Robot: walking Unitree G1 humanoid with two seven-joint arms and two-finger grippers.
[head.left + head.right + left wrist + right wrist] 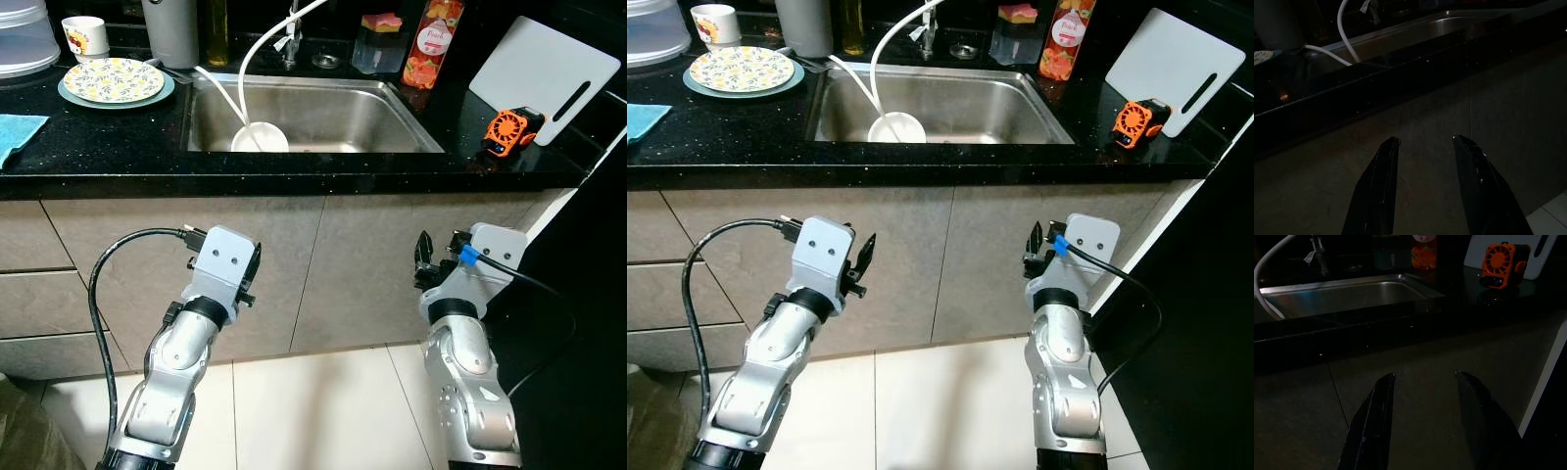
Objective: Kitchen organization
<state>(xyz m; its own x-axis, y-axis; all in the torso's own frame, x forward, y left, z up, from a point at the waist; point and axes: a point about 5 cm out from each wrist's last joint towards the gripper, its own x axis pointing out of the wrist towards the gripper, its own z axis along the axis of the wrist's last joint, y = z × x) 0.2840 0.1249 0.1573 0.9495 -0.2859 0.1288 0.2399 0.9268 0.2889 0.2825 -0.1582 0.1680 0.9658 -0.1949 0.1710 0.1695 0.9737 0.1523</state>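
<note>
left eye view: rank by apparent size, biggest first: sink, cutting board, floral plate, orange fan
1. Sink, clearly largest.
2. White cutting board.
3. Floral plate; its area looks clearly smaller than the board's.
4. Orange fan, clearly smallest.
All sit at similar depth on the counter.

We see the white domed plastic container [22, 39] on the black speckled tabletop [98, 137] cut by the picture's top and left edges, and the light blue cloth [18, 132] cut at the left edge. The grey steel cylinder [171, 29] and the red-labelled juice bottle [433, 44] lose their tops at the upper edge. The bottle's label text is too small for us to read. In the left wrist view the tabletop's contents sink into darkness.
</note>
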